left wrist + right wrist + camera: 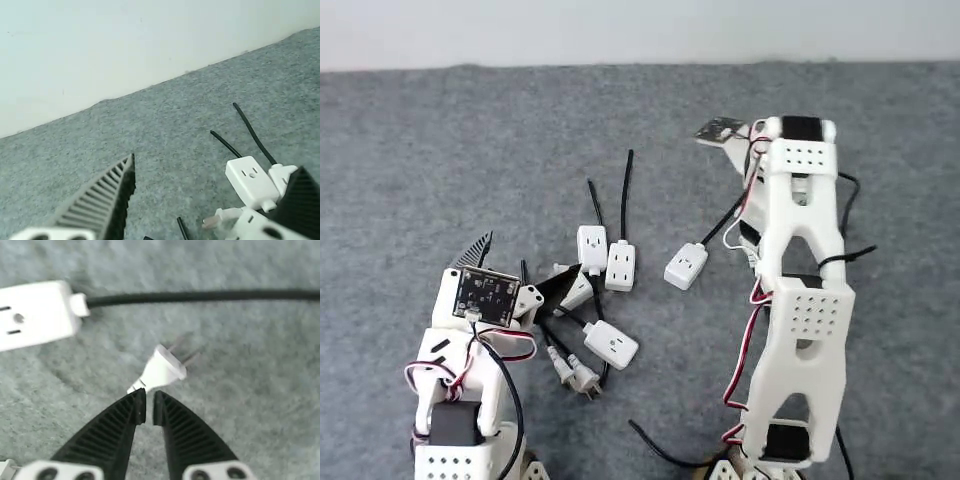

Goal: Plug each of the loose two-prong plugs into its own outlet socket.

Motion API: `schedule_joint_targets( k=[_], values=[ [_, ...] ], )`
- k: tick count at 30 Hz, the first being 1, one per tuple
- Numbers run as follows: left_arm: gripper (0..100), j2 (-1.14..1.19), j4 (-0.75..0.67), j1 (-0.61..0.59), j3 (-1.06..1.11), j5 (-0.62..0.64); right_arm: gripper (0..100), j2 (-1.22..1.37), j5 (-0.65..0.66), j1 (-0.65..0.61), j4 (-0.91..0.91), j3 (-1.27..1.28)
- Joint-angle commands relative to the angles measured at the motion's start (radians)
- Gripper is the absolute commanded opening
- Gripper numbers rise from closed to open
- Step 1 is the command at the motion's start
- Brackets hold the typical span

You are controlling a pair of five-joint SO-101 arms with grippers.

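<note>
Overhead, counter: grey felt counter (440, 140) carries everything; both arms rise from its near edge.
Socket cluster: paired sockets (606, 256) lie side by side, with a third socket (611, 344) nearer the arms (their faces are up, which suits entry from above).
Loose plugs: two spare plugs (582, 378) lie touching each other just beside the third socket.
Left tool: the left tool (528, 262) hangs high with fingers spread wide, right at the cluster's edge, probably to steady a socket.
Right tool: the right tool (722, 131) is down low, right beside the lone socket (686, 265).
Left wrist, tool: the left tool (216, 165) has its fingers far apart and grips nothing.
Left wrist, target: a white socket (250, 181) sits near one finger, and a small plug (220, 218) lies between the fingers.
Right wrist, tool: the right tool (149, 402) is nearly closed, with the plug lying just beyond its fingertips.
Right wrist, plug: its prongs point away from the tool (a rear grip keeps them free for insertion).
Right wrist, socket: the corded socket (32, 315) lies off to one side of the prongs, near them but not aligned.
Cord: its black cord (200, 296) runs across beyond the plug.
</note>
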Motion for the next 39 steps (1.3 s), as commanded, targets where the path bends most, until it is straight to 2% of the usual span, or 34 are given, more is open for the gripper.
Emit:
schedule_joint_targets(
  k=[1,11,22,37,39],
  values=[
    [44,-0.005,-0.029,0.008,-0.010,-0.009,10.2,-0.028,-0.017,0.025,0.041,0.009],
    [44,-0.005,-0.029,0.009,-0.010,-0.009,10.7,-0.027,-0.061,0.007,0.036,0.135],
    [44,-0.005,-0.028,0.009,-0.010,-0.009,10.9,0.001,-0.127,-0.094,0.024,0.140],
    [44,-0.005,-0.028,0.009,-0.010,-0.009,10.3,0.140,-0.161,-0.099,-0.044,0.137],
    [44,-0.005,-0.028,0.009,-0.010,-0.009,7.2,0.145,-0.163,-0.101,-0.042,0.137]
  ],
)
